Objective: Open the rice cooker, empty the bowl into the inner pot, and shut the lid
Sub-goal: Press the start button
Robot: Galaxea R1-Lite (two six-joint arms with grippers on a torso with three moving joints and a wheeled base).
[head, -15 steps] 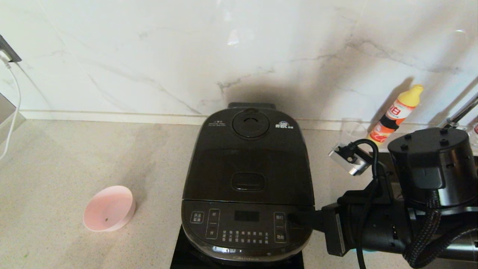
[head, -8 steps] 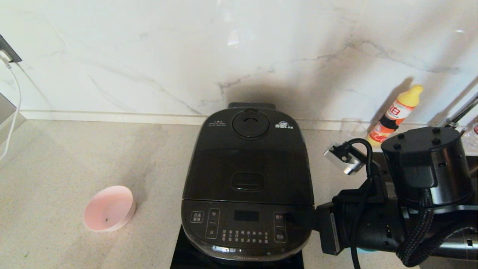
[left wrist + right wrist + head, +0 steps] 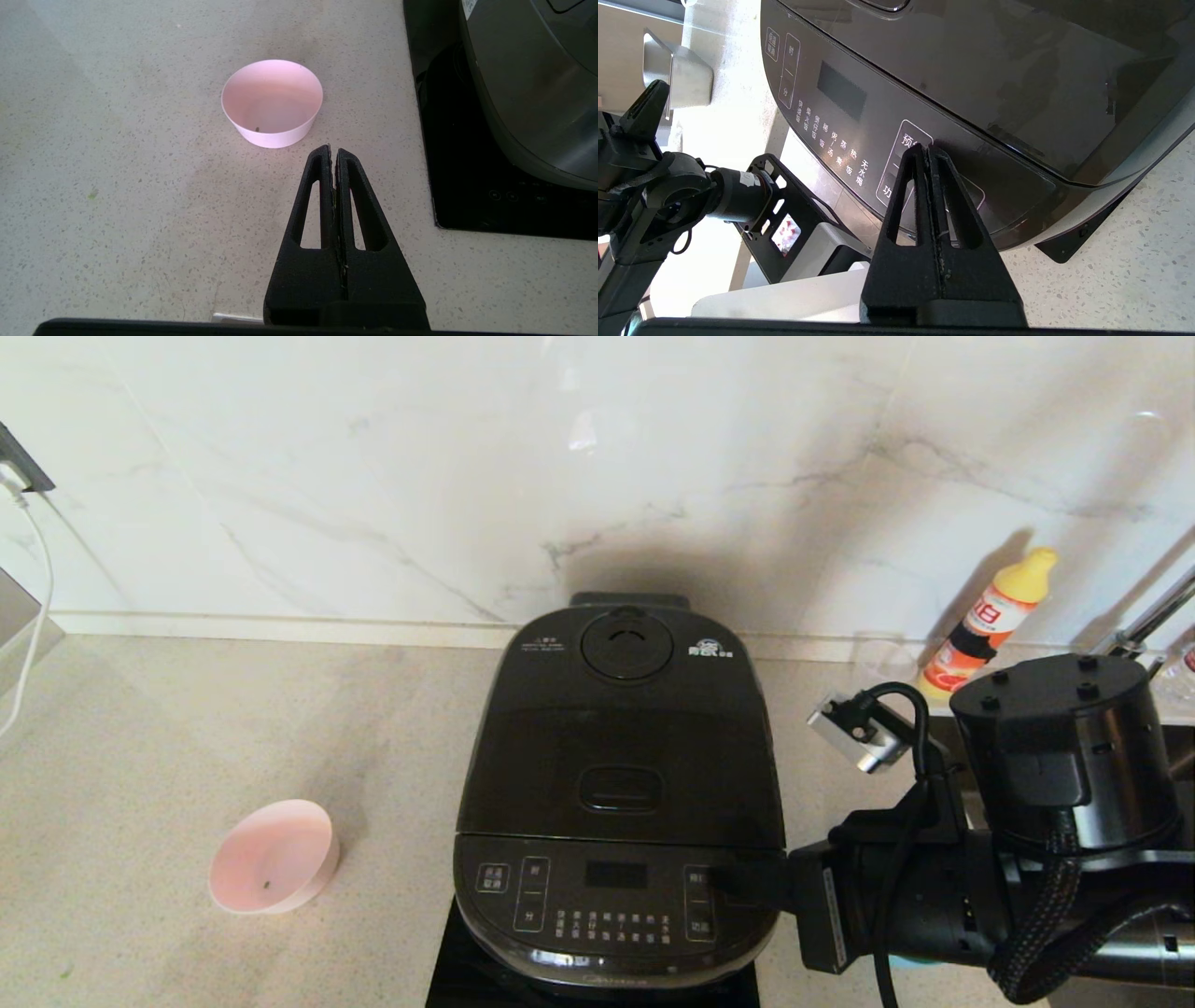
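Note:
The black rice cooker [image 3: 621, 784] stands in the middle of the counter with its lid [image 3: 621, 737] down, so the inner pot is hidden. To its left sits the pale pink bowl [image 3: 273, 857], upright, with only a small dark speck inside. My right gripper [image 3: 726, 882] is shut and empty, its tips at the right end of the cooker's front button panel [image 3: 840, 116]; the right wrist view shows the right gripper [image 3: 927, 148] over the buttons. My left gripper [image 3: 333, 150] is shut and empty, hovering over the counter just short of the bowl [image 3: 272, 102].
A black induction plate [image 3: 453, 975] lies under the cooker. At the back right stand a yellow-capped bottle [image 3: 990, 621], a clear glass [image 3: 882, 663] and a faucet [image 3: 1153, 611]. A white cable [image 3: 33, 607] hangs at the far left. The marble wall is close behind.
My right arm has shifted slightly left, bringing its shut fingers a little further over the cooker's front panel. The bowl and lid have not moved.

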